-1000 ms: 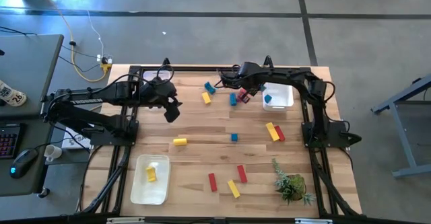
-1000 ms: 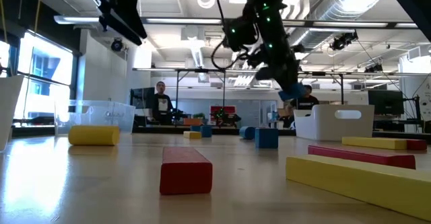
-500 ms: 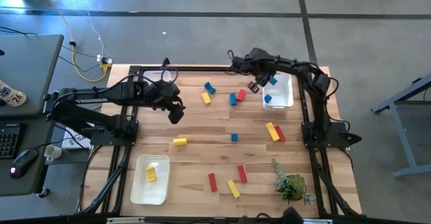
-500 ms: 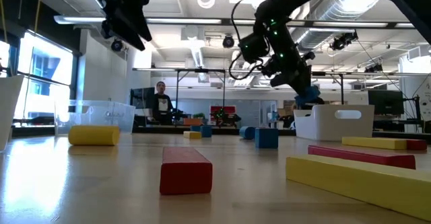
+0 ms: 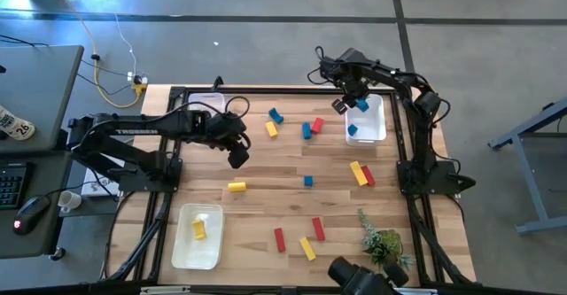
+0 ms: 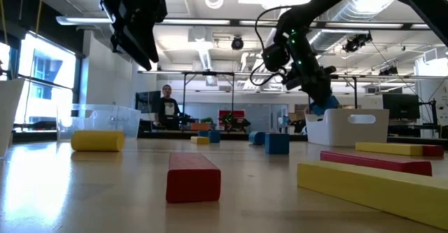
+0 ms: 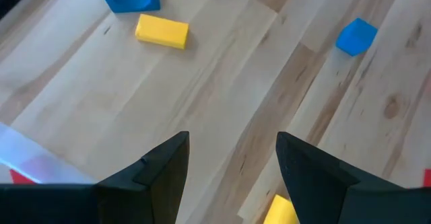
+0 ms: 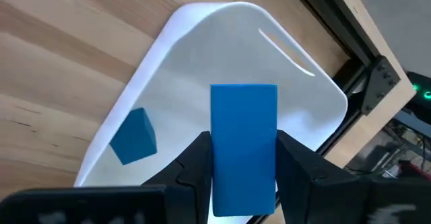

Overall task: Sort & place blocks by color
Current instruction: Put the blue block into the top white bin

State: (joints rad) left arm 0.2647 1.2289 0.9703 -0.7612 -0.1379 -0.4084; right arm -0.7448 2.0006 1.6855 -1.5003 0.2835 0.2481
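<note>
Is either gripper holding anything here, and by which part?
The right gripper holds a blue block, clamped on its two long sides near one end, above the white bin. The left gripper is open and holds nothing.

— What's it all sitting on?
— A pale wooden table [image 5: 266, 166], black-framed, with three bins: a white bin [image 5: 368, 127], another white bin [image 5: 197, 242], a clear bin [image 5: 205, 100].
— And loose pieces?
— Red, yellow and blue blocks [image 5: 307, 181] lie scattered, plus a small green plant [image 5: 383, 240]
</note>
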